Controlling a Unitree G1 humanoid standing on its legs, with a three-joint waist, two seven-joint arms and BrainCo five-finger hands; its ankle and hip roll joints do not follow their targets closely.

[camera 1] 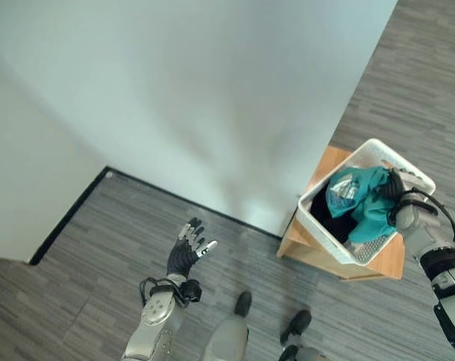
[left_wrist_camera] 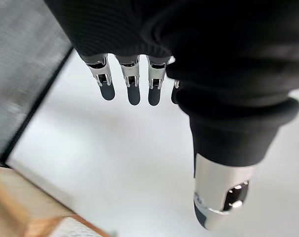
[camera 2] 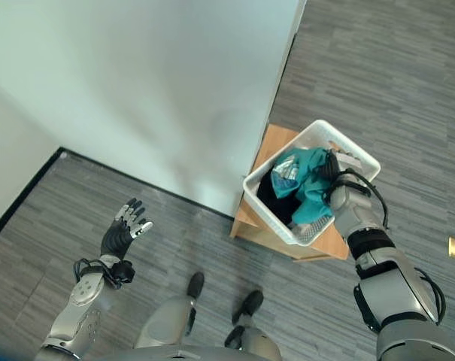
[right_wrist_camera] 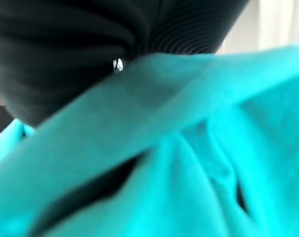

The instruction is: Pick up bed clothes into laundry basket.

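Right hand [camera 1: 398, 197] reaches into the basket [camera 1: 419, 176] at 3 o'clock, fingers hidden in teal cloth [camera 1: 366, 201]; grip unclear. Left hand [camera 1: 188, 250] spread, at 7.

Teal cloth [camera 2: 311, 183] in white basket [camera 2: 266, 201]

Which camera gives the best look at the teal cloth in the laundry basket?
The left eye view: the teal cloth lies whole in the white laundry basket, over dark clothes, with the right hand at it. The right eye view shows the same. The right wrist view shows teal folds from very close. The left wrist view shows the open left hand.
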